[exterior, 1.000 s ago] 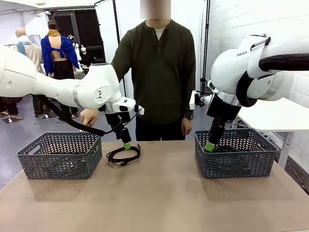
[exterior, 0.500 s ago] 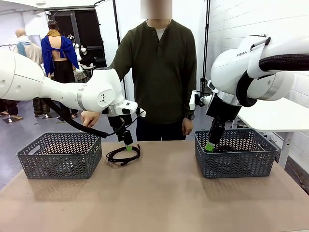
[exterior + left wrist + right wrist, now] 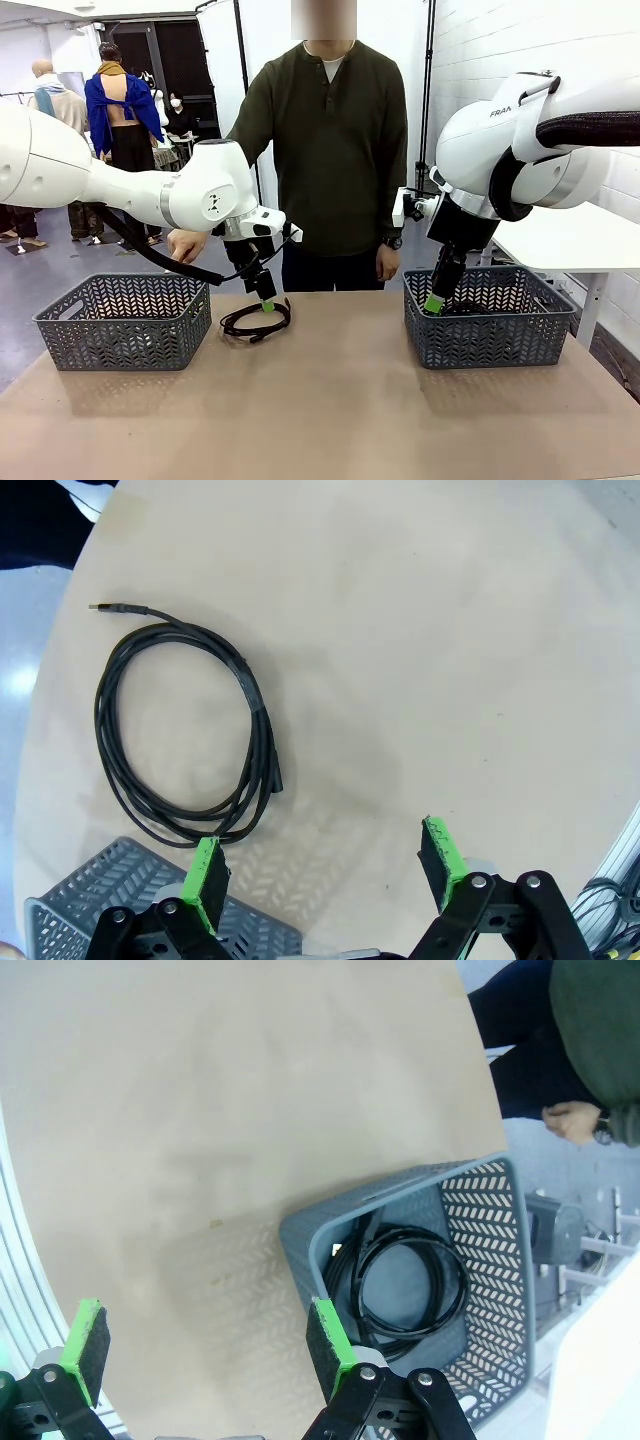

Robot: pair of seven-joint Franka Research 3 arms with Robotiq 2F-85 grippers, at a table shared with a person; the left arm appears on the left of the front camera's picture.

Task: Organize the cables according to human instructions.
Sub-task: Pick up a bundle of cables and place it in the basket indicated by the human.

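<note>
Right wrist view, cables (image 3: 405, 1295) coiled inside basket (image 3: 500, 1290)

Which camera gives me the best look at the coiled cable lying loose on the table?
The left wrist view: it looks straight down on the cable, so the whole loop and its plug end lie in plain sight on the table. The front view shows the same cable only edge-on, partly behind the left claw.

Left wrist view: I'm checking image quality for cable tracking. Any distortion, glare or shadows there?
Left wrist view: wide-angle bending curves the table edge; the coiled cable is sharp; soft basket lattice shadow below it; no strong glare.
</note>
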